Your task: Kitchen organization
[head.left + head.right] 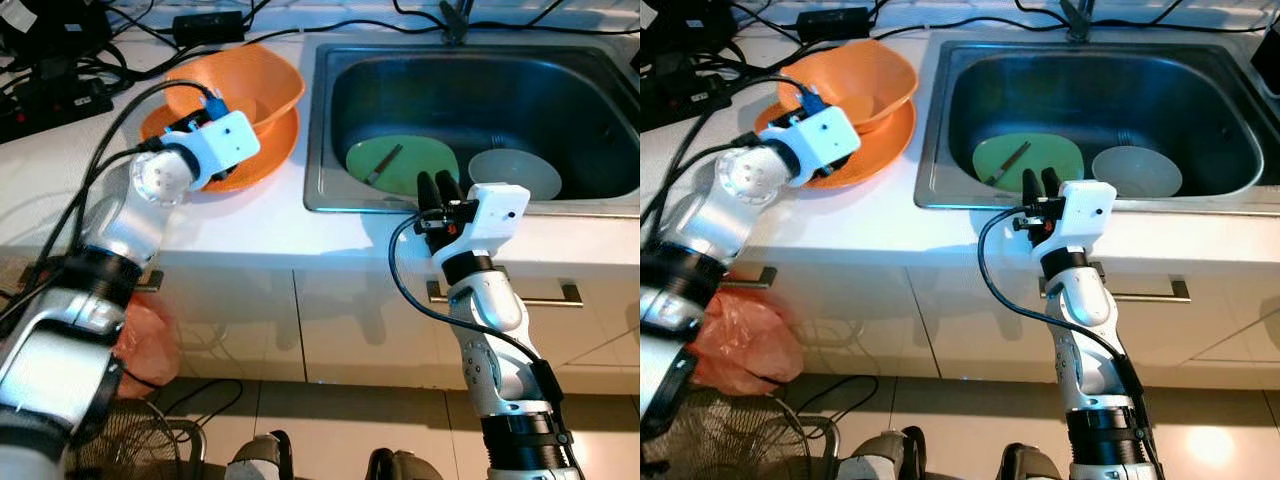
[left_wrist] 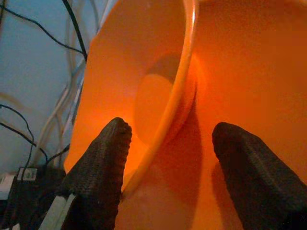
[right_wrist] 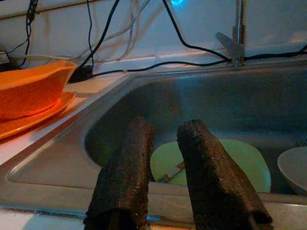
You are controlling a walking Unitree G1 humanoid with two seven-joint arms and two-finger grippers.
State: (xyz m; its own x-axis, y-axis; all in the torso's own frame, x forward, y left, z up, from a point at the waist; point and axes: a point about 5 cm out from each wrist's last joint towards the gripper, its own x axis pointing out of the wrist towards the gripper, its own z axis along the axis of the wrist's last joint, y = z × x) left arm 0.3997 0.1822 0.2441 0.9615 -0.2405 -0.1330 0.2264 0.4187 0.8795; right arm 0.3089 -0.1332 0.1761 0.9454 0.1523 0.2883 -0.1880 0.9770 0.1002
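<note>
Orange bowl point(image 1: 250, 85): one. Orange plate point(image 1: 265, 155): one, under the bowl. Sink point(image 1: 320, 130): one. Green plate point(image 1: 420, 160): one, in the sink. Utensils point(image 1: 384, 164): two, one on the green plate and a fork by the white bowl. White bowl point(image 1: 515, 172): one, in the sink. Faucet point(image 3: 235, 38): one. Grippers: two.

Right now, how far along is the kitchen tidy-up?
Done: orange bowl sits on the orange plate on the counter. In hand: left gripper is open, straddling the bowl's rim, not clamped. Left: green plate with a utensil on it and a pale bowl lie in the sink; right gripper hovers at its front edge, holding nothing.
</note>
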